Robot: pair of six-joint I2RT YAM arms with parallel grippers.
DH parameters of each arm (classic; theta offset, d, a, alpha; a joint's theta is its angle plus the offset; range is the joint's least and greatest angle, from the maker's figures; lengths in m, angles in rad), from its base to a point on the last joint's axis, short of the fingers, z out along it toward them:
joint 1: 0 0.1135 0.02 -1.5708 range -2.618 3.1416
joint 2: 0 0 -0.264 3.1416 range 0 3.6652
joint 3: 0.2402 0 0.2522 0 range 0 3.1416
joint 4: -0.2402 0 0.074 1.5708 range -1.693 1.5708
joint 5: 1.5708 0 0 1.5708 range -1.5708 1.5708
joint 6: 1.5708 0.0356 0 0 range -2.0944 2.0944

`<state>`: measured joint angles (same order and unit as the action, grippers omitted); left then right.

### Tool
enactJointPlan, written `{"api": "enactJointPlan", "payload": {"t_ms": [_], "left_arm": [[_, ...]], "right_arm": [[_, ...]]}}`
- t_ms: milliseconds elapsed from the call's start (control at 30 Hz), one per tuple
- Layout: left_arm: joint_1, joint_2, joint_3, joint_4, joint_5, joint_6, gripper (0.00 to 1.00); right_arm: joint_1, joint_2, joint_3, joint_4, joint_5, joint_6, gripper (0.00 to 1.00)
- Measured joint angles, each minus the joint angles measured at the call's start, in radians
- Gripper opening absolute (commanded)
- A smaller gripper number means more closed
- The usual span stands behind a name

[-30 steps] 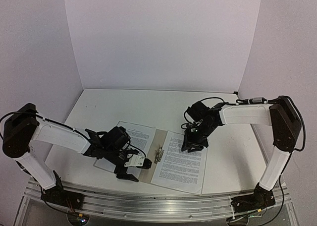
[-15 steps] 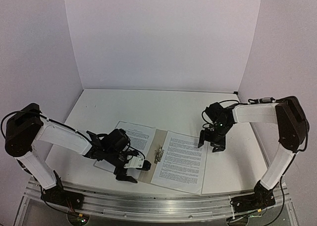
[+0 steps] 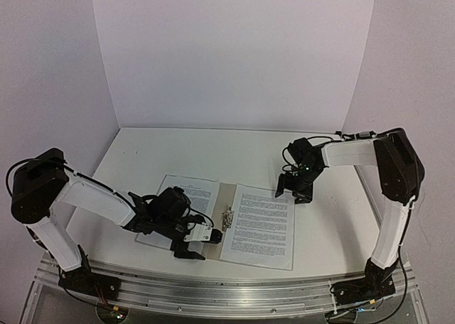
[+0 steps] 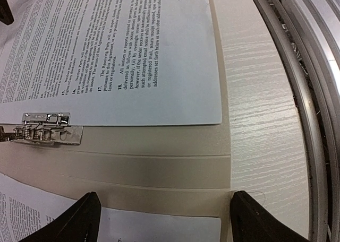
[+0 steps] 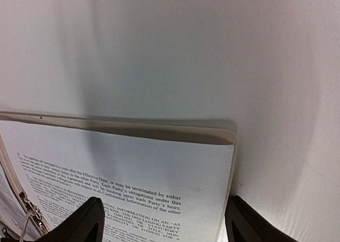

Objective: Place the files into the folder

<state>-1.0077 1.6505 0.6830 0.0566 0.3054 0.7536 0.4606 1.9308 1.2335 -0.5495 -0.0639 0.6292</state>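
The folder [image 3: 229, 196] lies open and flat on the table, its metal clip [image 3: 227, 219] on the spine. One printed sheet of the files [image 3: 197, 194] lies on its left half, another [image 3: 259, 226] on the right half. My left gripper [image 3: 193, 244] is open, low over the folder's near edge. In the left wrist view it [image 4: 164, 222] straddles the beige spine [image 4: 133, 167] between the two sheets [image 4: 122, 56]. My right gripper [image 3: 293, 191] is open at the folder's far right corner. In the right wrist view it [image 5: 162, 227] spans the right sheet [image 5: 133, 167]; nothing is held.
The white table [image 3: 178, 153] runs back to the white walls. A metal rail [image 4: 313, 93] lines the near table edge just beyond the folder. Both arm bases stand on that rail [image 3: 213, 292].
My right gripper has opened and moved off the right sheet to the folder's far right corner. The folder and sheets have turned slightly straighter. The left gripper has shifted a little.
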Motion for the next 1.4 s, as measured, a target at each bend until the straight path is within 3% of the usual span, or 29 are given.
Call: {"api": "enactJointPlan", "payload": {"t_ms": [300, 633, 767, 867, 967, 1100, 1267, 1400], "left_arm": [[0.0, 0.023, 0.003, 0.067, -0.01, 0.003, 0.85], [0.002, -0.036, 0.006, -0.012, 0.003, 0.0, 0.91], [0.014, -0.143, 0.008, -0.032, 0.033, -0.023, 0.9], [0.068, -0.161, 0.018, -0.057, 0.063, -0.027, 0.78], [0.174, -0.147, 0.05, -0.114, 0.102, -0.046, 0.73], [0.303, -0.105, 0.111, -0.133, 0.111, -0.059, 0.67], [0.3, -0.05, 0.118, -0.108, 0.081, -0.053, 0.59], [0.303, -0.029, 0.1, -0.055, 0.021, -0.012, 0.58]], "right_arm": [[-0.019, 0.145, 0.2, 0.049, -0.044, -0.04, 0.79], [-0.032, 0.165, 0.232, 0.044, -0.008, -0.091, 0.78], [-0.039, 0.163, 0.258, -0.039, 0.056, -0.12, 0.69], [-0.035, 0.142, 0.284, -0.087, 0.075, -0.121, 0.56], [-0.002, 0.099, 0.292, -0.11, 0.067, -0.099, 0.48], [0.134, 0.064, 0.331, -0.092, -0.038, -0.023, 0.38], [0.31, 0.071, 0.361, -0.027, -0.228, 0.106, 0.27], [0.341, 0.106, 0.376, -0.013, -0.3, 0.16, 0.24]]}}
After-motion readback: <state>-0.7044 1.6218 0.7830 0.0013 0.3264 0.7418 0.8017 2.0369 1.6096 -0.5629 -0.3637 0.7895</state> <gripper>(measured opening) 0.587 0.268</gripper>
